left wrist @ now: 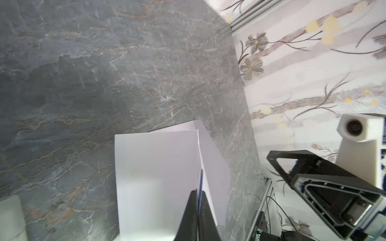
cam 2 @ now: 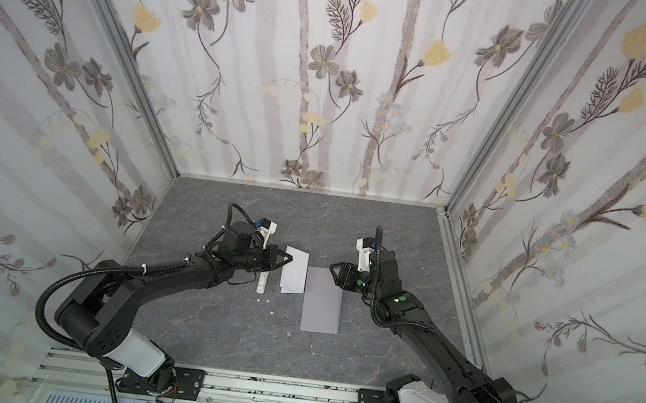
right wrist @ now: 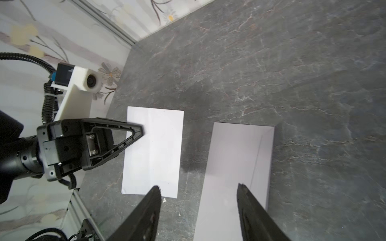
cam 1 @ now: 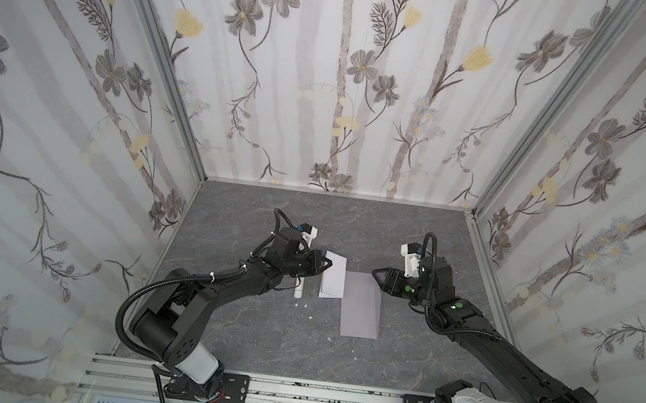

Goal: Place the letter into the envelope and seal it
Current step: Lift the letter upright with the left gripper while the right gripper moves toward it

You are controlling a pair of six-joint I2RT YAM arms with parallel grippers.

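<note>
the step in hand looked like the pick-up of the letter (right wrist: 153,152): the folded white sheet hung from the left tool above the grey worktop (cam 1: 254,340) just beside the envelope (right wrist: 234,167), not yet inside it. the left tool (left wrist: 197,192) was clamped shut on the sheet's edge, and a sliver of blue border showed between its fingers in the left wrist view. that edge was lifted off the worktop. the right tool (right wrist: 199,185) hung above one end of the envelope with its jaws spread wide and nothing between them. the envelope lay flat; whether its flap stood open could not be told. a white glue stick (cam 1: 299,289) lay near the left arm. next, i judged, the right tool needed to pin the envelope or open its mouth while the left carried the sheet across and slid it in squarely, since thin paper would buckle.
</note>
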